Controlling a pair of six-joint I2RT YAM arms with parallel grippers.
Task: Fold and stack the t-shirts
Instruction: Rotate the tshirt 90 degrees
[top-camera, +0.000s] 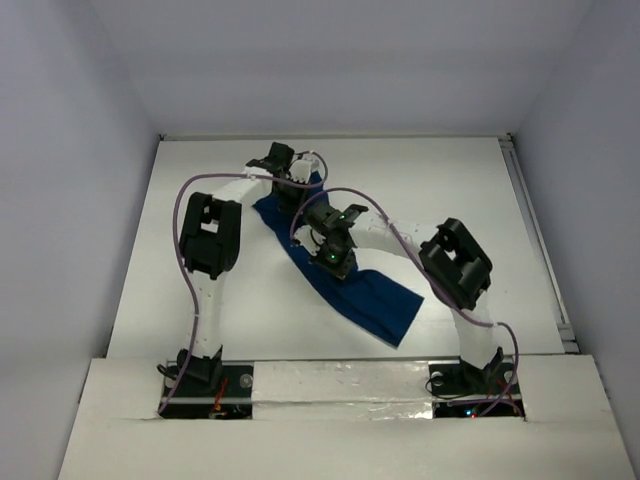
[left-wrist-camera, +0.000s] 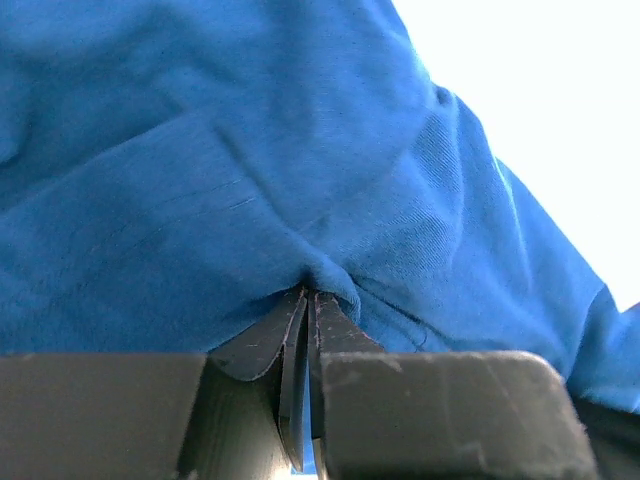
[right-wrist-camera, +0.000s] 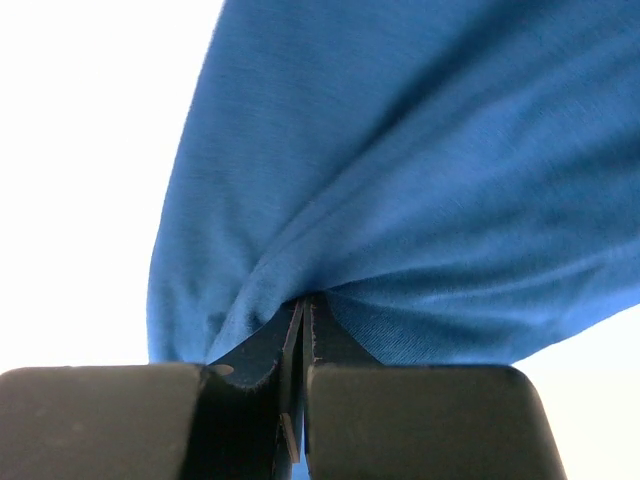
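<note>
The dark blue t-shirt (top-camera: 375, 300) lies as a long bunched band running diagonally from the table's middle back toward the front right. My left gripper (top-camera: 292, 196) is shut on its far end, and the left wrist view shows the jaws (left-wrist-camera: 308, 292) pinching a fold of the blue cloth (left-wrist-camera: 200, 150). My right gripper (top-camera: 334, 262) is shut on the cloth further along the band, with the fabric (right-wrist-camera: 420, 150) draped over its closed tips (right-wrist-camera: 304, 298). No print shows on the shirt.
The white table (top-camera: 200, 330) is boxed in by pale walls on the left, back and right. A metal rail (top-camera: 535, 240) runs along its right edge. A white ledge (top-camera: 330, 385) leaves the arm bases uncovered at the front.
</note>
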